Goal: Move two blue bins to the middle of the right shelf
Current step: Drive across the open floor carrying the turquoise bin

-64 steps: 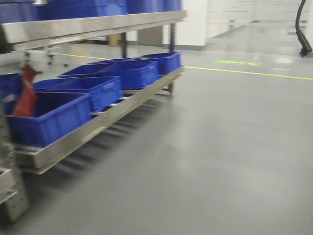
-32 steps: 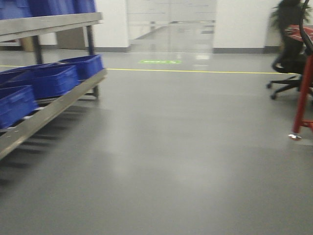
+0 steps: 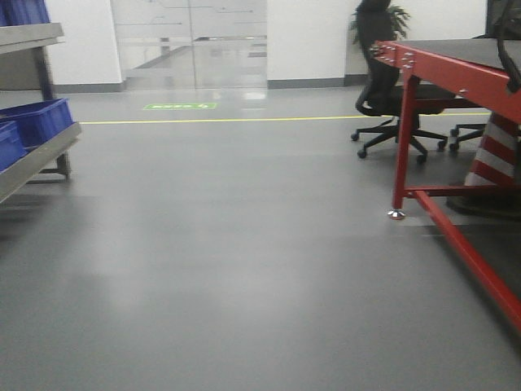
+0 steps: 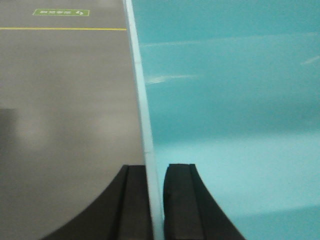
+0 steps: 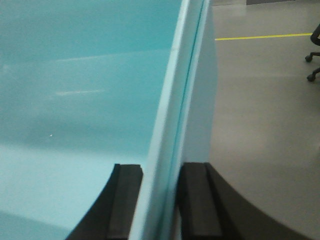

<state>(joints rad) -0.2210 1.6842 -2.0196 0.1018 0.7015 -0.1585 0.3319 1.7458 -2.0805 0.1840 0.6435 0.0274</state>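
Left claw (image 4: pixel 156 171) was clenched on the thin left wall of a pale turquoise bin (image 4: pixel 225 100), with one black finger (image 4: pixel 134 200) outside over the grey floor (image 4: pixel 65 100) and the other inside the bin. Right claw (image 5: pixel 161 171) was clamped the same way on the opposite wall, the rim running up and away between its fingers. That rim showed a doubled edge; could not tell whether it was one bin or two nested. The bin's interior lay between the two claws, with floor visible beyond each wall. Front view: open grey floor, a steel shelf (image 3: pixel 41 159) at far left carrying dark blue bins (image 3: pixel 37 120), a red desk (image 3: pixel 456 77) at right, and a black office chair (image 3: pixel 387 90) just behind it. A yellow line (image 3: pixel 244 120) crossed the floor, with a green marking (image 3: pixel 179 106) beyond it.
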